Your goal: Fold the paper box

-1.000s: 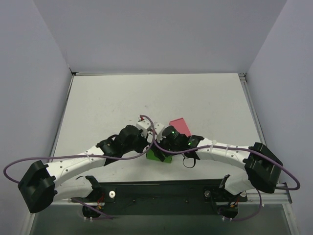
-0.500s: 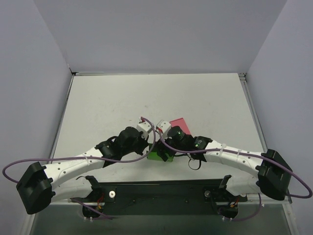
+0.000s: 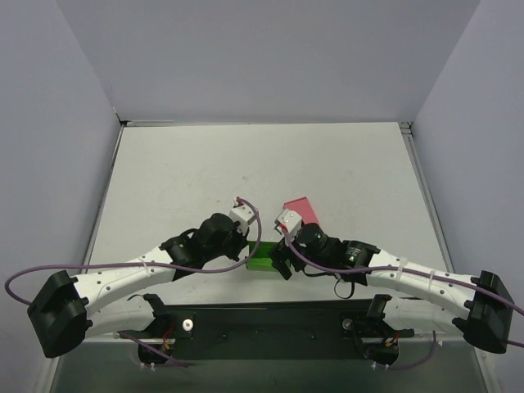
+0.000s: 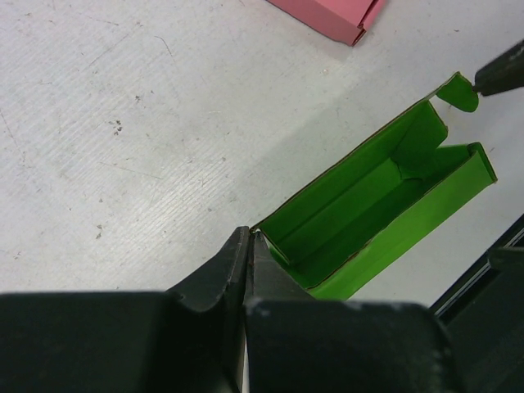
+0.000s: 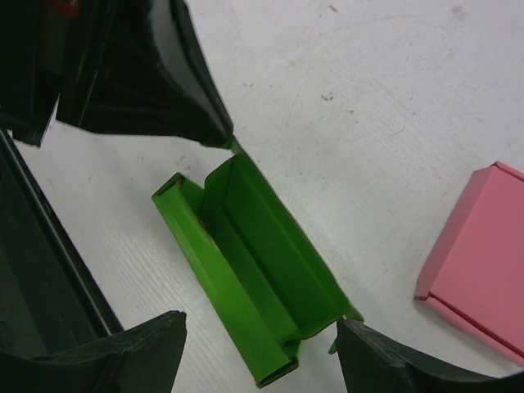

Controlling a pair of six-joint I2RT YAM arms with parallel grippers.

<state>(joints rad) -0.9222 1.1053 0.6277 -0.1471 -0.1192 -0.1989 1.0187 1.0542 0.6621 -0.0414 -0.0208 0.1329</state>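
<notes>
Two grippers are held above the white table (image 3: 180, 172). The right gripper (image 5: 258, 321) is spread wide and holds nothing, its fingers (image 5: 123, 352) flanking one end of the paper box (image 5: 246, 246). The left gripper (image 4: 247, 241) is clamped tight on the box's other end. Bright green, the box lies open like a trough, with a rounded tab (image 4: 457, 92) sticking out. A pink box (image 5: 479, 254) lies near.

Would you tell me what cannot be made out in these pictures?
Top view: paper box partly hidden by the right hand; flaps unseen.
Left wrist view: pink box cut by the top edge.
Right wrist view: same box cut by the right edge.
Left wrist view: whether the left hand pinches card; its shut fingers hide that.
</notes>
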